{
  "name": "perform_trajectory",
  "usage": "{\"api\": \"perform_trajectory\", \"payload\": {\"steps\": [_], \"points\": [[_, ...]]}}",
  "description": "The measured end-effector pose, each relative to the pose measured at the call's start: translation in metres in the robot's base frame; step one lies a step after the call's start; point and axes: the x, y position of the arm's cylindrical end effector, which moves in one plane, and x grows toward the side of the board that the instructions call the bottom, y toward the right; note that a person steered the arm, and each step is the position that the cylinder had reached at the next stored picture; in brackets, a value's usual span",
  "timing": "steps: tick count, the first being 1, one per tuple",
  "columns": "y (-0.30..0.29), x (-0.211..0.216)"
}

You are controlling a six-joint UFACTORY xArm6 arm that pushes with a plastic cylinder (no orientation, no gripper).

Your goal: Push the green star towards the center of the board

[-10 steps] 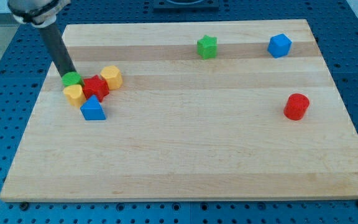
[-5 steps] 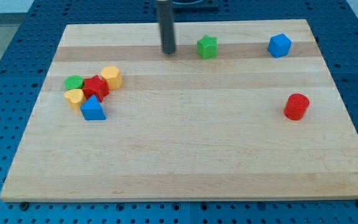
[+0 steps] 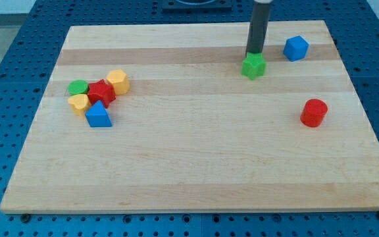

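The green star [image 3: 254, 66] lies on the wooden board [image 3: 196, 164] in the upper right part of the view. My tip [image 3: 254, 54] touches the star's top edge, just above it in the view. The dark rod rises from there to the view's top. A blue block [image 3: 295, 48] sits to the right of the star and tip.
A red cylinder [image 3: 314, 112] stands at the right. At the left a cluster holds a green block [image 3: 78, 87], a red block [image 3: 101, 92], two yellow blocks [image 3: 118, 81] [image 3: 79, 103] and a blue triangle [image 3: 98, 115].
My tip moved from the left cluster across the view's top to the star. The green star has shifted right and slightly down from its earlier spot.
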Motion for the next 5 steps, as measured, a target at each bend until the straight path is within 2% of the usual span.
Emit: {"api": "perform_trajectory", "payload": {"steps": [1, 2, 3, 5], "points": [[0.000, 0.026], [0.008, 0.024], [0.049, 0.059], [0.046, 0.069]]}}
